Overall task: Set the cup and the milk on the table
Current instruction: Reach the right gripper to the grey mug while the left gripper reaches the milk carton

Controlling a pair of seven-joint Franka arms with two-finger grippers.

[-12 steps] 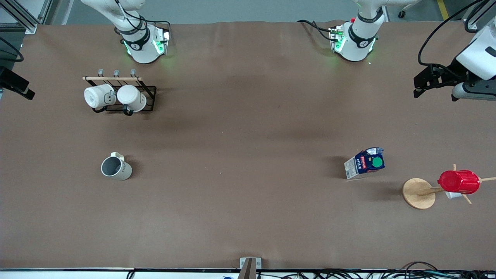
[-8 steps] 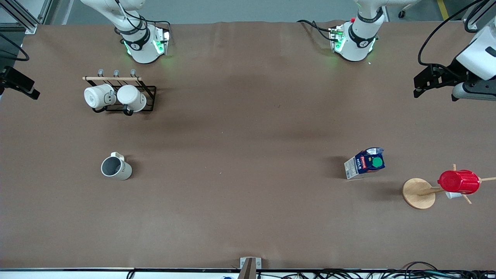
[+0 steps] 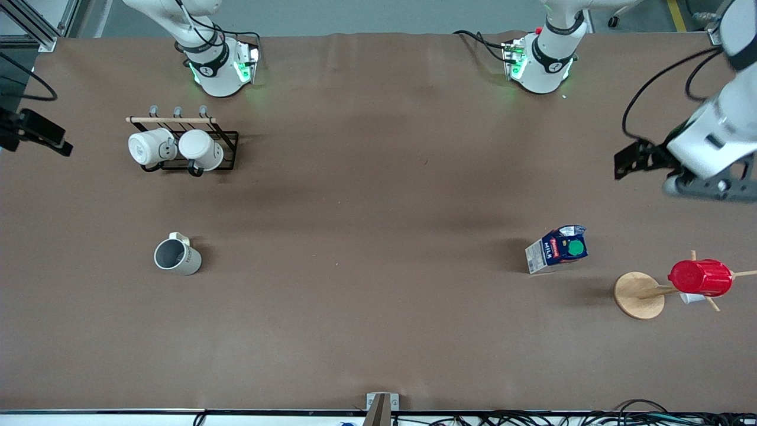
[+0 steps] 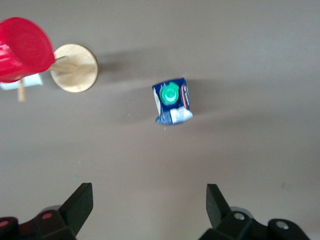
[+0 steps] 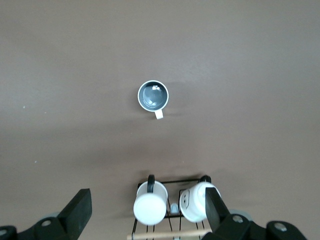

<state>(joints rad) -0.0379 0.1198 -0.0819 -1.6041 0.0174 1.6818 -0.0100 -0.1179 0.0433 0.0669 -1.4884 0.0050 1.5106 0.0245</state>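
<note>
left gripper (image 4: 145, 210) spread wide, empty, over brown table (image 3: 378, 331) near small dark-blue milk carton (image 3: 557, 249); carton upright beside wooden peg stand (image 3: 639, 294). right gripper (image 5: 145, 212) wide, empty, over mug rack (image 3: 183, 148); cream-white grey-inside mug (image 3: 176, 255) upright.

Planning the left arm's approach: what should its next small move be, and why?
Probably bring the left gripper down toward the milk: its fingers are open and empty, high over the table, and the carton stands upright and free beside the wooden stand.

Your front view looks down from high across the table (image 3: 378, 331). Both wrist views face straight down from well above; they share no objects with each other.
</note>
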